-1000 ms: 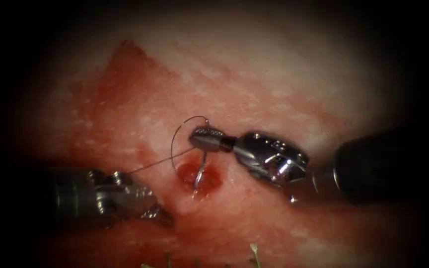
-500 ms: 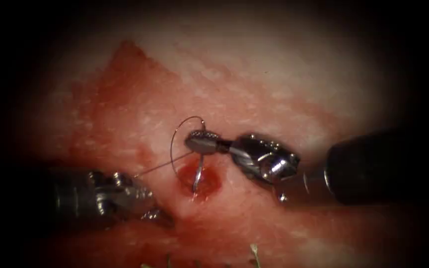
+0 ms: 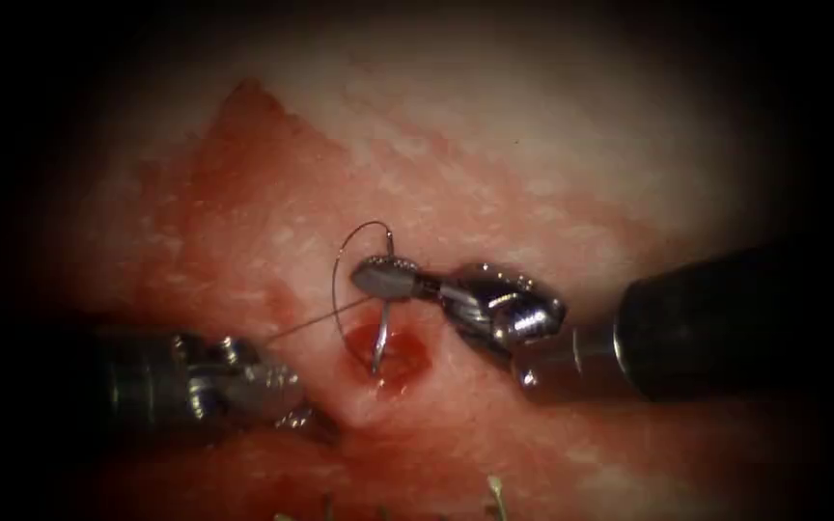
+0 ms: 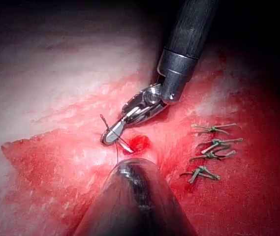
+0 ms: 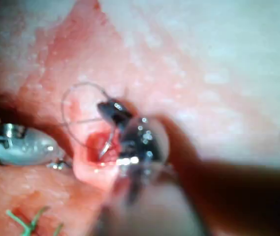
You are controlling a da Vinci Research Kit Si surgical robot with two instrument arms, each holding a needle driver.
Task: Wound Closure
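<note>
Light pools on the middle of the pale pink, red-streaked tissue (image 3: 494,164) in the endoscope view and dies away to black all round the rim. Hard glare sparks off the right arm's shiny steel tool (image 3: 380,278), and the thin curved steel needle (image 3: 379,338) glints above the wet red cut (image 3: 405,365). The left arm's grey metal tool (image 3: 287,396) sits in gloom. Both wrist views are strongly lit, with bright gleams on the metal.

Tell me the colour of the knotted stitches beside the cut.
Green: the knotted stitches show best in the left wrist view.
</note>
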